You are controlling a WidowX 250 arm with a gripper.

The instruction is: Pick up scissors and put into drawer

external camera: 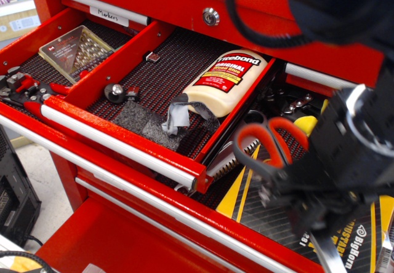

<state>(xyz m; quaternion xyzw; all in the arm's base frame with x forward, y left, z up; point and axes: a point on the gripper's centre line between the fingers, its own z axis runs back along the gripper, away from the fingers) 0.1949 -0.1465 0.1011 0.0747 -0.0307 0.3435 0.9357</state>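
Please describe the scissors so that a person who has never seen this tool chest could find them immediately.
Look at the lower red drawer at the right, below the upper drawer that holds the glue bottle. There the scissors are carried by the black end effector, handles toward the glue. Their red-and-dark-grey loop handles distinguish them from the grey toothed saw blade and the yellow-handled tool nearby.

The shallow red metal drawer [123,139] with black ribbed liner carries a cream glue bottle with red label [225,82], a crumpled grey cloth scrap [178,115], a small black knob [114,91], a clear plastic box [77,50] and red-handled pliers [28,88].
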